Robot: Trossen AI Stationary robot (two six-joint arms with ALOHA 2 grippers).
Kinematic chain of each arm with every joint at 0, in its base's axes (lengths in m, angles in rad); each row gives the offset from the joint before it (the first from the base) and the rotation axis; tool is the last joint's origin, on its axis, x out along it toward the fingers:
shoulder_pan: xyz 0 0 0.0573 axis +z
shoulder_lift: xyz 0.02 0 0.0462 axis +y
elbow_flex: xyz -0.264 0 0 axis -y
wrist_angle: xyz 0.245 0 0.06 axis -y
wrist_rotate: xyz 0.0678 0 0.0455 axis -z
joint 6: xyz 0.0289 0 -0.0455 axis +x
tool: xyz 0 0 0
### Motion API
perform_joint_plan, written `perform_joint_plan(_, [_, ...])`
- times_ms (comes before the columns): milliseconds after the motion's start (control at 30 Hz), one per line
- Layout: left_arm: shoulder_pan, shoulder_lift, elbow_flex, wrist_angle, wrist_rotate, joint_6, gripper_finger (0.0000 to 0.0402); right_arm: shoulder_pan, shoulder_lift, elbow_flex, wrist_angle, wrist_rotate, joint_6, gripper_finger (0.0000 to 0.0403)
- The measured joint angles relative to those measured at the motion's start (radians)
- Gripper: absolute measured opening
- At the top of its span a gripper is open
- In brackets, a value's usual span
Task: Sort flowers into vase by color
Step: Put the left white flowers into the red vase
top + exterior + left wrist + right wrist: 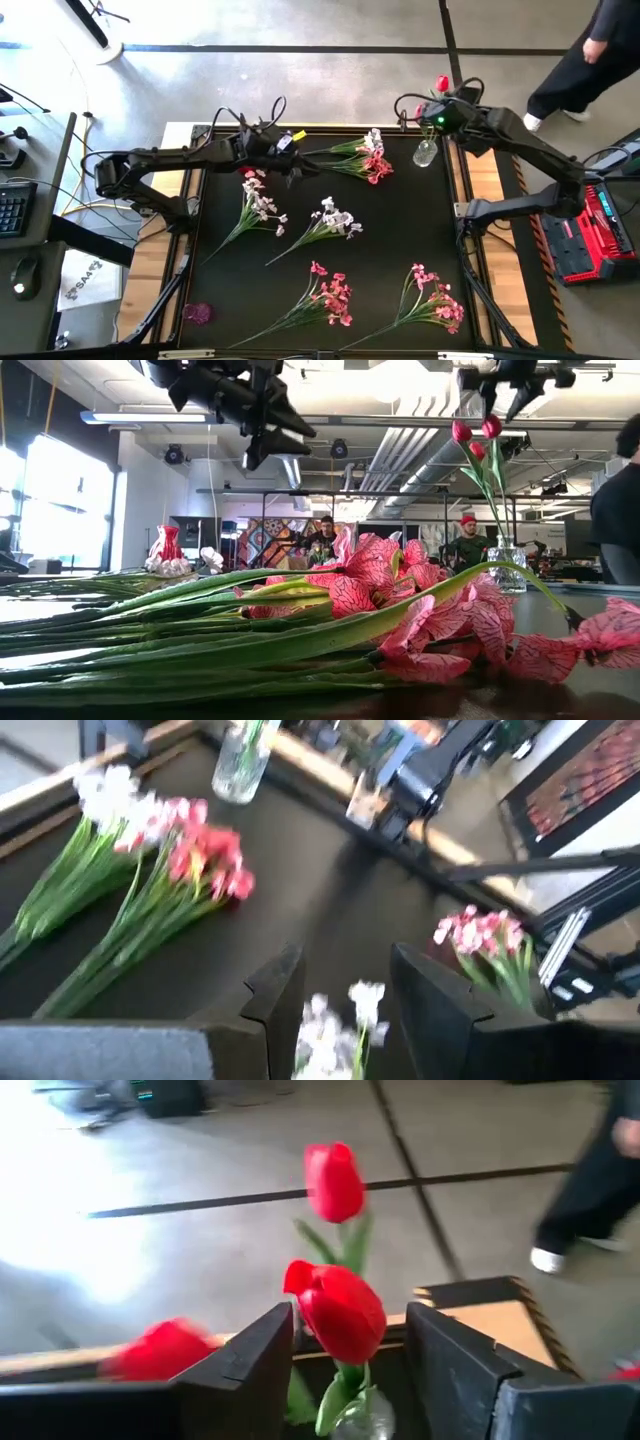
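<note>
Flowers: loose sprays lie on the black table (pixel 300 215); two white-blossom bunches (pixel 262 205) (pixel 335 220) near centre, two pink-blossom bunches (pixel 333 293) (pixel 437 297) toward 6 o'clock, and a mixed white and red bunch (pixel 368 158) toward 12 o'clock.
Glass vase (pixel 426 152): stands upright at about 1 o'clock on the table, just beside the mixed bunch.
Vase contents: red tulips (pixel 340 1308) on green stems, blooms rising above the rim.
Right gripper (pixel 345 1370): above the vase; fingers spread, a tulip stem between them; contact cannot be told.
Left gripper (pixel 345 1005): over the table toward 11 o'clock, above a white-blossom bunch; fingers spread apart, holding nothing.
Person (pixel 590 55): walks on the floor beyond the table's far right corner.
</note>
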Motion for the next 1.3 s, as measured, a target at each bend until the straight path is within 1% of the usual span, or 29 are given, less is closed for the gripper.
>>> perform_joint_plan(67, [0.007,-0.018,0.0,-0.11,-0.052,-0.009,0.0138,0.022,-0.007,0.042,0.001,-0.026,-0.038,0.0185])
perform_joint_plan(133, [0.025,-0.044,0.0,-0.259,-0.097,-0.004,0.0138,0.048,-0.01,0.092,0.0,-0.051,-0.082,0.0185])
perform_joint_plan(200, [0.038,-0.077,0.0,-0.389,-0.124,0.0,0.0138,0.08,-0.012,0.14,0.001,-0.071,-0.117,0.0184])
perform_joint_plan(300, [0.043,-0.127,0.0,-0.564,-0.127,-0.002,0.0138,0.13,-0.012,0.212,0.01,-0.09,-0.176,0.0183])
perform_joint_plan(400, [0.021,-0.156,0.0,-0.748,-0.159,-0.044,0.0138,0.17,-0.012,0.264,0.039,-0.127,-0.227,0.0183])
perform_joint_plan(500, [-0.024,-0.162,0.0,-0.933,-0.228,-0.089,0.0138,0.206,-0.012,0.29,0.067,-0.152,-0.251,0.0183])
perform_joint_plan(567, [-0.062,-0.161,-0.005,-1.01,-0.26,-0.126,0.0138,0.228,-0.012,0.293,0.074,-0.154,-0.258,0.0183])
perform_joint_plan(700, [-0.133,-0.162,-0.068,-0.994,-0.26,-0.202,0.0137,0.257,-0.011,0.293,0.081,-0.157,-0.261,0.0183])
perform_joint_plan(867, [-0.174,-0.161,-0.215,-0.916,-0.191,-0.313,0.0132,0.283,-0.011,0.292,0.082,-0.156,-0.267,0.0183])
perform_joint_plan(933, [-0.19,-0.161,-0.26,-0.909,-0.18,-0.357,0.0132,0.29,-0.011,0.291,0.082,-0.156,-0.27,0.0183])
perform_joint_plan(1067, [-0.231,-0.161,-0.326,-0.904,-0.173,-0.421,0.0131,0.304,-0.011,0.291,0.082,-0.156,-0.269,0.0183])
perform_joint_plan(1133, [-0.251,-0.161,-0.346,-0.891,-0.149,-0.428,0.0131,0.311,-0.011,0.291,0.082,-0.156,-0.269,0.0183])
perform_joint_plan(1300, [-0.299,-0.161,-0.42,-0.754,-0.083,-0.483,0.0131,0.314,-0.011,0.291,0.083,-0.157,-0.268,0.0183])
